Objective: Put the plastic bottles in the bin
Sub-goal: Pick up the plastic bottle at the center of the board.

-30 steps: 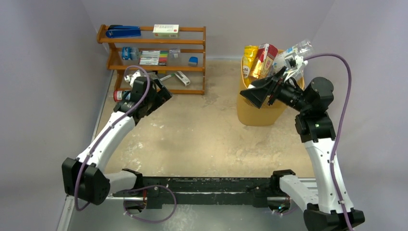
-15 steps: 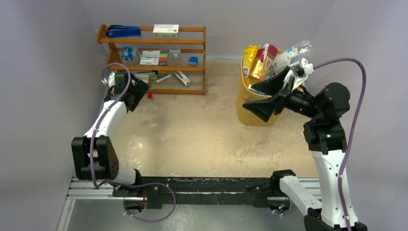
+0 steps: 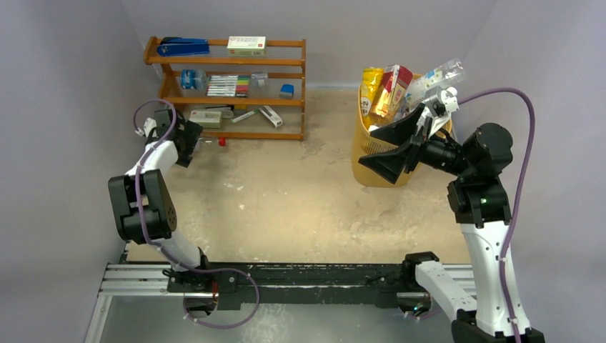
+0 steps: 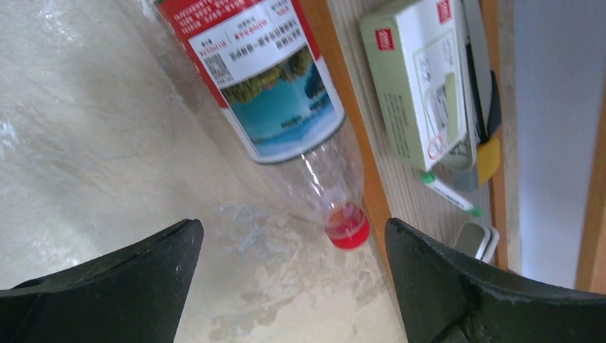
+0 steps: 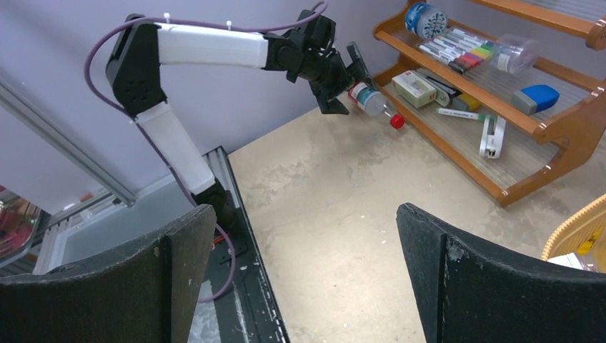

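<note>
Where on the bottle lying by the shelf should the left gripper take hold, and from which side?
Likely the labelled body of the bottle, from above, with the open left gripper set across its width. It lies flat, and the neck tapers to the red cap close beside the shelf, leaving little room there.

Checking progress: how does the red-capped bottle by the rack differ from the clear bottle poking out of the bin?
The red-capped bottle lies on its side on the table beside the wooden rack; the clear bottle juts tilted above the bin's rim. The red-capped bottle faces the open left hand; the clear bottle is near the open right hand. Both are clear plastic, neither gripped.
</note>
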You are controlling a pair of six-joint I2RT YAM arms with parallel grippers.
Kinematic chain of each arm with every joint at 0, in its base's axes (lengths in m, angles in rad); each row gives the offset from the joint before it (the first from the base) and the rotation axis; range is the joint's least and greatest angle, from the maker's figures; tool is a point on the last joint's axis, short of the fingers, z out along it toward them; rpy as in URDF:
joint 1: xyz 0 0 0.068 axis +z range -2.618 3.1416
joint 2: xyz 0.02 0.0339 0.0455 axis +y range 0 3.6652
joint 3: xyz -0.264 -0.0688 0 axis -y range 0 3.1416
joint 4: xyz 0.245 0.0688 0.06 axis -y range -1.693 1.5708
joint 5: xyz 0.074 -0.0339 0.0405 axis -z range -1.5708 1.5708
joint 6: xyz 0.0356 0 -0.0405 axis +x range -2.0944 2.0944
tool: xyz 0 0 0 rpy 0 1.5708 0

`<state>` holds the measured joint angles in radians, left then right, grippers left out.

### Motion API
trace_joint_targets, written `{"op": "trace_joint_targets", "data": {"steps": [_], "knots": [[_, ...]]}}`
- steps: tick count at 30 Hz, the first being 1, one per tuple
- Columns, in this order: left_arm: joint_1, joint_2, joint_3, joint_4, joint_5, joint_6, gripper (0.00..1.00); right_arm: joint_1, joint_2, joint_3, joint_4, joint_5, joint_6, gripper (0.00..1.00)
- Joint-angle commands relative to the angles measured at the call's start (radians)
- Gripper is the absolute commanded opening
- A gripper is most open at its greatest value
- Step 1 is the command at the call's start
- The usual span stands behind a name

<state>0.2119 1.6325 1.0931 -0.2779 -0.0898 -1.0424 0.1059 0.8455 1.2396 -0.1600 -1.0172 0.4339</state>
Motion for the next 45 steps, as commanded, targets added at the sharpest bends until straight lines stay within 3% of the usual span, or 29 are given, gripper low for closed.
{"op": "trace_joint_targets", "data": {"steps": [1,14,16,21,24,29,33,41,43,45], "knots": [[0.032,0.085,0.068,0.071,-0.009,-0.059,1.0,0.004,-0.009,-0.004,0.04,-0.03,-0.014,1.0],[0.063,0.257,0.141,0.136,-0.018,-0.08,0.96,0.004,0.004,-0.037,0.063,-0.03,-0.01,1.0],[0.066,0.272,0.144,0.139,-0.004,-0.081,0.91,0.005,0.011,-0.037,0.069,-0.031,-0.006,1.0],[0.066,0.238,0.075,0.201,0.031,-0.089,0.64,0.005,0.018,-0.048,0.084,-0.027,0.001,0.99],[0.065,0.194,0.029,0.226,0.058,-0.089,0.55,0.009,0.021,-0.054,0.09,-0.026,0.003,0.99],[0.052,0.081,-0.054,0.243,0.132,-0.085,0.57,0.015,0.064,-0.02,0.024,-0.025,-0.033,1.0],[0.019,-0.047,-0.115,0.224,0.163,-0.066,0.58,0.015,0.142,0.123,-0.091,0.006,-0.096,1.0],[-0.124,-0.256,-0.145,0.124,0.178,0.005,0.59,0.02,0.234,0.375,-0.088,0.044,-0.019,1.0],[-0.158,-0.296,-0.139,0.106,0.188,0.016,0.59,0.064,0.288,0.44,-0.116,0.082,-0.023,1.0],[-0.181,-0.331,-0.128,0.084,0.203,0.027,0.6,0.203,0.367,0.526,-0.198,0.233,-0.084,1.0]]}}
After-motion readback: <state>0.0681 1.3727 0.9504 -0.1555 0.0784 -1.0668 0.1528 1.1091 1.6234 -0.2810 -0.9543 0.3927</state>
